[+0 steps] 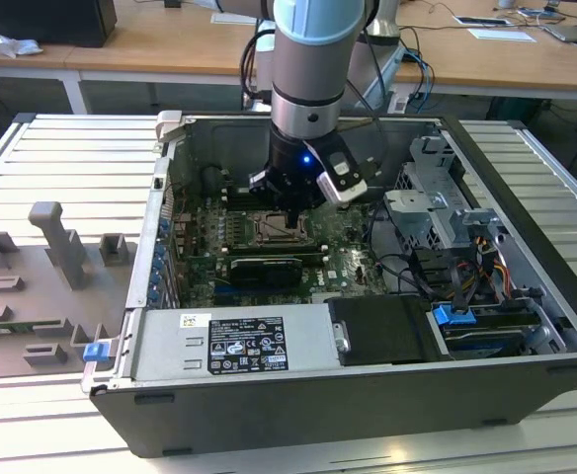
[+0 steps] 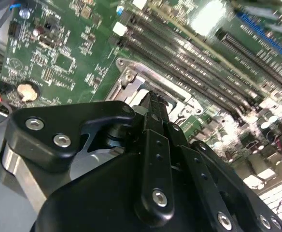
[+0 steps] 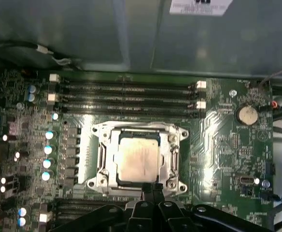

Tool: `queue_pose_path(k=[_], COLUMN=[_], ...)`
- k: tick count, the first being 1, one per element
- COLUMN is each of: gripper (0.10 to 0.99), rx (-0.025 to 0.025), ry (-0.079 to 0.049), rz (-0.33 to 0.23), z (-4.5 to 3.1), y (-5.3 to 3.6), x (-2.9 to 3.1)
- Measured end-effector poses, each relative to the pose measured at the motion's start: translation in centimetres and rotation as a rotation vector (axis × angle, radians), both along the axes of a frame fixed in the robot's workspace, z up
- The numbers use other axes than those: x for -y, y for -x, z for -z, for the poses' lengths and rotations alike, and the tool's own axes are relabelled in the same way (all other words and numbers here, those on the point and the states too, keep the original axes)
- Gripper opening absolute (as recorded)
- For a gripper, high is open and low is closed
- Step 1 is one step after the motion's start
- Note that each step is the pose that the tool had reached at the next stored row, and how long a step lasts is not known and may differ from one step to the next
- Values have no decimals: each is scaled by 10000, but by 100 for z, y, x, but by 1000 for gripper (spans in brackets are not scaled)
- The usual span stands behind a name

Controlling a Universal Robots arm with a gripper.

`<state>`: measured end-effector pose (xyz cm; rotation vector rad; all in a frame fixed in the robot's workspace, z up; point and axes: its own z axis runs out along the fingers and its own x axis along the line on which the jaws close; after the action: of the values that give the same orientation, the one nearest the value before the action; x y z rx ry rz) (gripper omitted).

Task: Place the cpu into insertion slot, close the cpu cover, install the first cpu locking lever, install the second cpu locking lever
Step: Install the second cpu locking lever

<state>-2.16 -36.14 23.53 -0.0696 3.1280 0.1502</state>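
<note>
The cpu [image 3: 138,157] is seen lying flat in the insertion slot [image 3: 98,131], near the middle of the green motherboard [image 3: 228,140], just beside the long black memory slots [image 3: 126,96]. The cpu cover [image 3: 173,159] is laid down over it, so the pale top of the chip is seen through the square window. The locking levers cannot be made out clearly.

The gripper [image 3: 153,191] is held low inside the open computer case [image 1: 269,415], right at one edge of the slot. Its two fingers are pressed tight together, and nothing is seen held between them. Whether the tips touch the metal rim cannot be told.

A few things could go wrong from here:

- The thin cover could be bent if it is pushed down too hard by the closed tips.
- The cover could pop back up if it is let go before it is locked, because it is held by a hinge on one edge only.
- If the chip is not sat square in the slot, the tiny pins under it could be crushed when the cover is pressed.
- The shiny metal could be slipped off by the narrow tips, and the small parts on the board near the slot could be scraped or knocked.
- The memory slots could be bumped by the wide black body of the gripper, since little room is left around it
</note>
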Motion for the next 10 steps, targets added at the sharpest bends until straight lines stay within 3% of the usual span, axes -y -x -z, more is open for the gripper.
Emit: queue_pose_path(k=[3, 7, 10], gripper=[106, 106, 106], rx=[0, 2, -2], ry=[0, -1, 2], rz=[3, 1, -2], z=[6, 15, 19], y=[29, 235, 260], x=[40, 52, 66])
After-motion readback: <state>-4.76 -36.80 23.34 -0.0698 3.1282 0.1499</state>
